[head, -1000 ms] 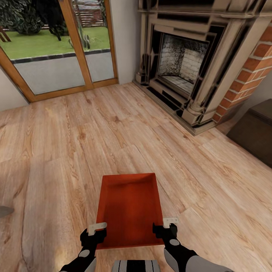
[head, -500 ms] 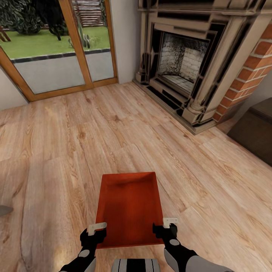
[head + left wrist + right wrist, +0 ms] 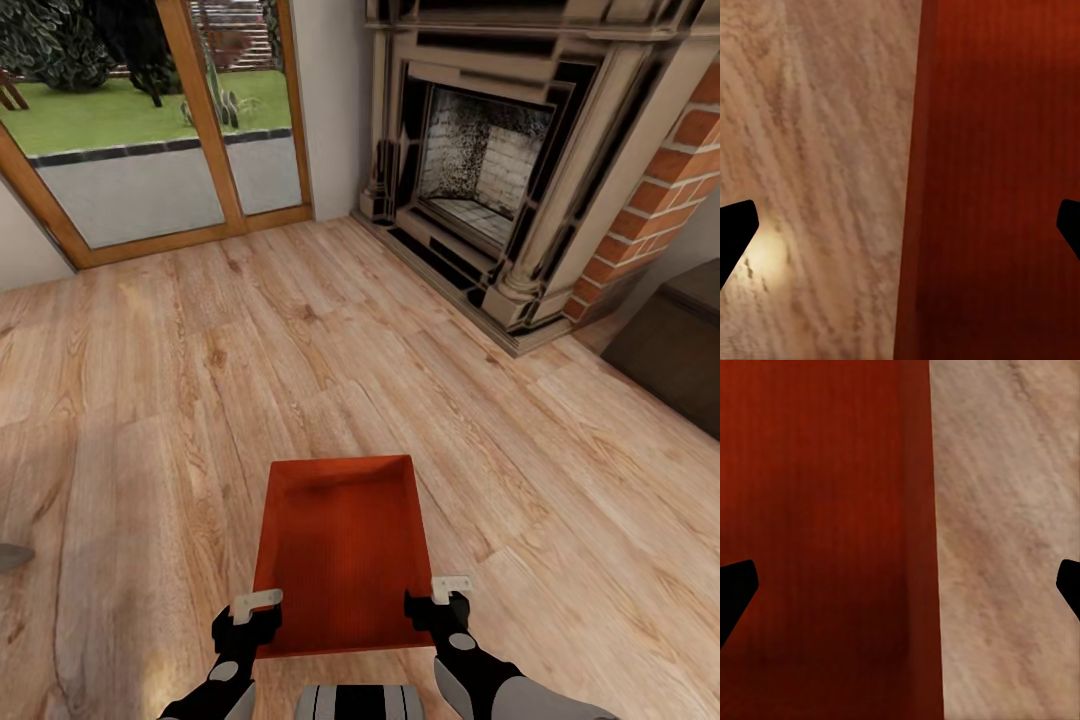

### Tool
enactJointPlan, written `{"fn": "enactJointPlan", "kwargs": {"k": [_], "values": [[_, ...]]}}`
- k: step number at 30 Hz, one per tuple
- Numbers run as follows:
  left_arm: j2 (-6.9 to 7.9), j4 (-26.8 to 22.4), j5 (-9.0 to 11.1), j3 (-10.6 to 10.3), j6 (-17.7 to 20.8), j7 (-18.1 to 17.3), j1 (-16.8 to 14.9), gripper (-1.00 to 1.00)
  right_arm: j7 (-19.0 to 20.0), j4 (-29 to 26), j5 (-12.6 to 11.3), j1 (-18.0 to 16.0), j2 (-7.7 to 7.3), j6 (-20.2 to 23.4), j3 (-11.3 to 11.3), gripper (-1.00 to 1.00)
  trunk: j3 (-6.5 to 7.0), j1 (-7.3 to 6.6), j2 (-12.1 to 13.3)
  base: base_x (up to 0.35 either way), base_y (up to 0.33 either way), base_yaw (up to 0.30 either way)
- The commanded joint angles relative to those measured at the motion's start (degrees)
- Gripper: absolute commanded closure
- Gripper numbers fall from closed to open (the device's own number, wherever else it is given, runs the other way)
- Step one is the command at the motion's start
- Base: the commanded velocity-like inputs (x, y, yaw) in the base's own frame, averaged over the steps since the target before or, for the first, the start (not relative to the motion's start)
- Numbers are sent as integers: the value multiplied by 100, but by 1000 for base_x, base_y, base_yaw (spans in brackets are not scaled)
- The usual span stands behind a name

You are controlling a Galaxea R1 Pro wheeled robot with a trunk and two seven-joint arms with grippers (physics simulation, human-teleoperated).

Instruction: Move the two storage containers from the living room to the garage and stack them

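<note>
Orange-red storage container (image 3: 343, 550), unlabelled, rests on wood plank floor (image 3: 150, 400).

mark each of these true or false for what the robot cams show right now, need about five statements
1. The storage container is orange-red and open-topped. True.
2. It sits on dark grey concrete. False: it is over light wood planks.
3. The left tool straddles one side wall, the right tool the other. True.
4. The fireplace has a fire burning. False: it is unlit.
5. A second bin is stacked inside. False: it is empty.
</note>
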Motion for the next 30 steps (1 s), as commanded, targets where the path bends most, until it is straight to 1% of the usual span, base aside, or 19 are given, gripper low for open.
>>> {"fn": "enactJointPlan", "kwargs": {"k": [1, 4, 5, 6, 7, 30], "values": [[-3, 6, -4, 12, -19, 13, -3, -100, -19, 5, -54, -3, 1, -20, 50, -100, -3, -1, -1, 0, 0, 0], [-5, 16, -13, 12, -15, 18, -3, -100, -19, 5, -37, -6, 1, -24, 52, -100, -3, -1, -1, 0, 0, 0], [-5, 17, -16, 12, -15, 18, -3, -100, -19, 5, -29, -4, 1, -25, 52, 100, -3, -1, -1, 0, 0, 0], [-5, 18, -20, 12, -15, 19, -3, -100, -19, 5, -26, -5, 2, -26, 52, 100, -3, -1, -1, 0, 0, 0], [-6, 19, -22, 12, -15, 18, -3, 100, -19, 5, -24, -5, 2, -27, 49, 100, -3, -1, -1, 0, 0, 0], [-15, 23, -35, 12, -17, 27, -3, 100, -20, 5, -66, -9, 2, -28, 44, 100, -3, -1, -1, 0, 0, 0]]}}
